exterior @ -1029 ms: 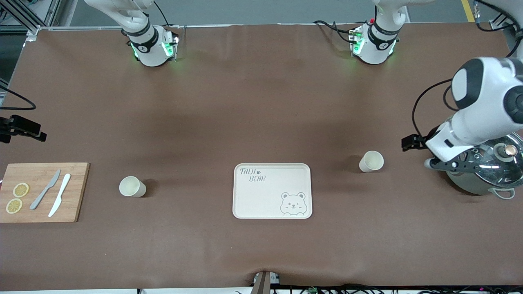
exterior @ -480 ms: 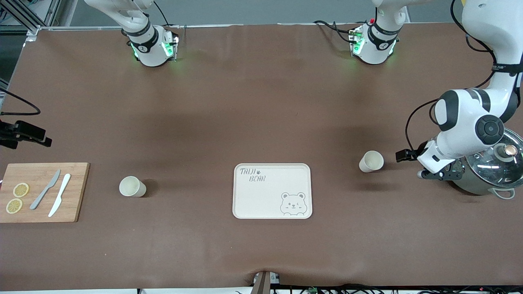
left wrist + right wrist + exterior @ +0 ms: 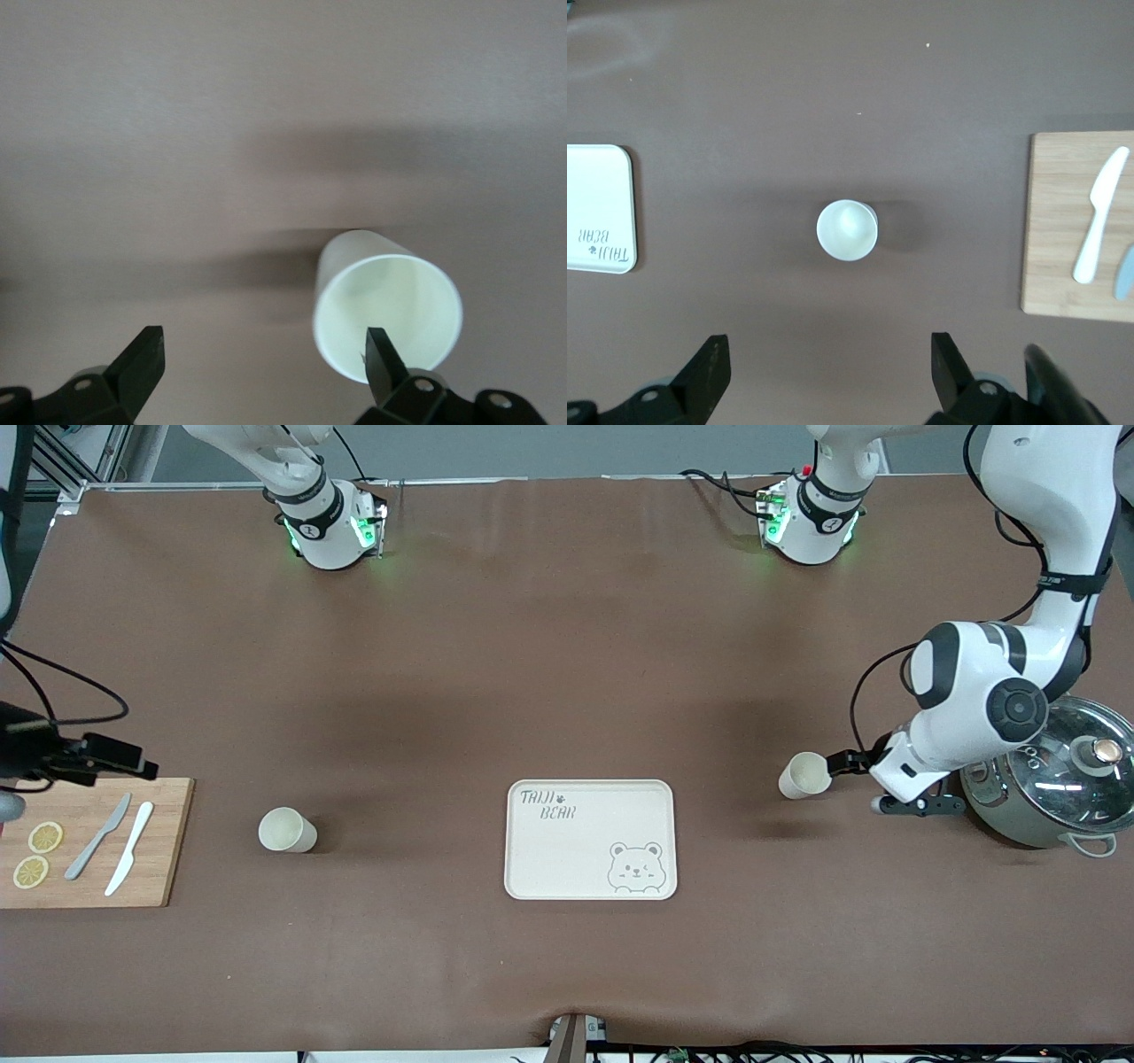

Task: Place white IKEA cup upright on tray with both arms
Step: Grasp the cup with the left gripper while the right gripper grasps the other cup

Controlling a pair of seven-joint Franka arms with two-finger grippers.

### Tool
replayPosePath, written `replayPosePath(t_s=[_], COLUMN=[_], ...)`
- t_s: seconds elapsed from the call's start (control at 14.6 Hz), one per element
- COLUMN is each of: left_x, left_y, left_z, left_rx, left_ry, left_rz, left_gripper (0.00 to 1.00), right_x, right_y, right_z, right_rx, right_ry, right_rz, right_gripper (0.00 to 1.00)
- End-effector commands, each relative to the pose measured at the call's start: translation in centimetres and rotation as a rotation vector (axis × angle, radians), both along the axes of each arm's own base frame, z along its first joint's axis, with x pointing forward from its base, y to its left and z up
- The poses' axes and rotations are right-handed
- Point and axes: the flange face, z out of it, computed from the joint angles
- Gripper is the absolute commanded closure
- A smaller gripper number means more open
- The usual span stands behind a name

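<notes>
Looking at the bench (image 3: 567, 646), there are actually two white cups. One cup (image 3: 804, 775) sits toward the left arm's end, the other cup (image 3: 287, 830) toward the right arm's end, with the tray (image 3: 590, 839) lying between them and still bare. Both cups are apart from the tray, and both stand with their mouths up.

The left pincer (image 3: 852, 779) is low, just beside its cup and not touching it as far as I can tell. In the left wrist view its fingers (image 3: 385, 365) are spread wide with nothing between them, and the cup (image 3: 387, 305) sits off to one side of the gap, so I'd guess it needs to shift across before it can close around the wall.

The right pincer (image 3: 828, 367) hangs high over its end of the bench, open and empty too, looking straight down on its cup (image 3: 847, 230). It seems lined up for a top-down approach.

Also around: a wooden cutting board (image 3: 93, 841) with two knives (image 3: 115, 846) and lemon slices (image 3: 37, 854), plus a lidded pot (image 3: 1054, 784) right by the left arm's elbow. The left arm bends close over that pot, which looks like the thing to watch.
</notes>
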Motion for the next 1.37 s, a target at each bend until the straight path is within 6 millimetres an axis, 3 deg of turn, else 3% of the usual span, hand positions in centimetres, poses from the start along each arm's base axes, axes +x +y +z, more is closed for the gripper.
replayPosePath(t_s=[0.0,0.21,0.41,0.62,0.89,1.3], left_x=[-0.3,-0.3,-0.2,-0.2,-0.2,-0.1], left_y=[-2.3,-4.1,-4.0,-3.7,-3.3,-2.5], left_z=[-1.0,-2.1,-2.0,-2.0,-2.3,-3.8], left_rx=[0.002,-0.001,-0.001,-0.001,0.003,0.000], left_ry=[-0.005,-0.016,-0.021,-0.019,-0.017,-0.012], left_rz=[0.014,0.033,0.036,0.041,0.042,0.048], left_gripper=[0.00,0.00,0.00,0.00,0.00,0.00], right_x=[0.3,1.3,1.3,1.1,1.3,2.4], right_y=[1.2,1.3,2.5,3.5,3.7,4.3], right_z=[-1.3,-3.7,-7.0,-8.9,-9.6,-13.8], right_rx=[0.018,-0.011,-0.045,-0.145,-0.160,-0.211], right_ry=[-0.029,-0.047,-0.072,-0.076,-0.082,-0.099], right_rz=[0.019,0.018,0.038,0.097,0.105,0.142], right_gripper=[0.00,0.00,0.00,0.00,0.00,0.00])
